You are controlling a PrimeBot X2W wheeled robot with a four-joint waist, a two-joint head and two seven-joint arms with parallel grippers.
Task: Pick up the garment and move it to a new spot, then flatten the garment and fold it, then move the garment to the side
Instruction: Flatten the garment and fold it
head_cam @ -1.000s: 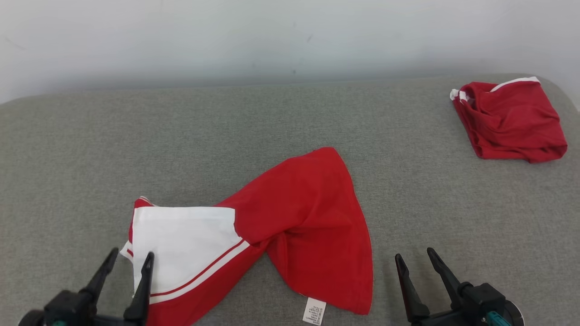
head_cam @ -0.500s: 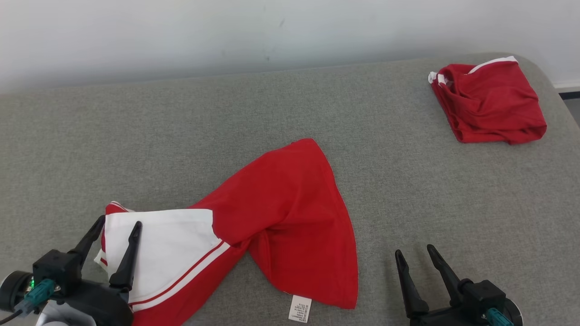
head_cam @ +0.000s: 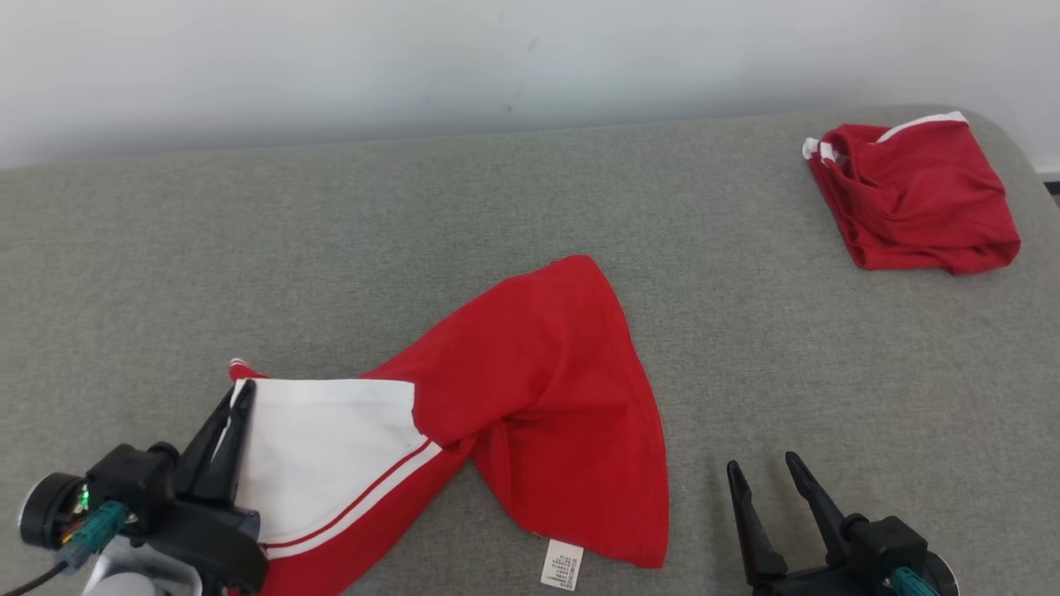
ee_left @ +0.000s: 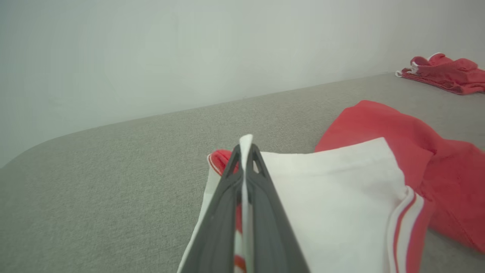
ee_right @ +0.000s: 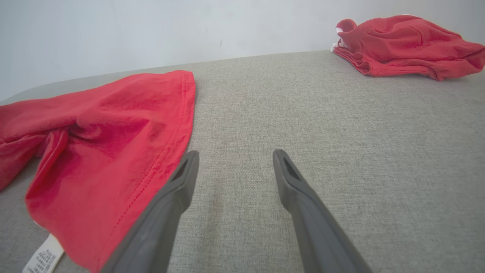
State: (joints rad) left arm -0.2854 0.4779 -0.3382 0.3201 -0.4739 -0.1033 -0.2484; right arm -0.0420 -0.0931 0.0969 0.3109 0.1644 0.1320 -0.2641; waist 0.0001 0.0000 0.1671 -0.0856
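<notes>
Left wrist view is showing the left end effector [ee_left: 246,151] clenching on the garment [ee_left: 333,197] at its white edge, likely anchoring a corner for the lift. The garment is sprawling well left of the red bundle [head_cam: 911,199]. Nearer the robot than that bundle, the right end effector [head_cam: 762,463] is hovering with fingers spread, gripping nothing.

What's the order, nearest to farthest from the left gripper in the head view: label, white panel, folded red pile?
1. white panel: lower left, pinched in the shut jaws of the left gripper.
2. label: bottom centre, at the garment's hem.
3. red pile: far right corner.
</notes>
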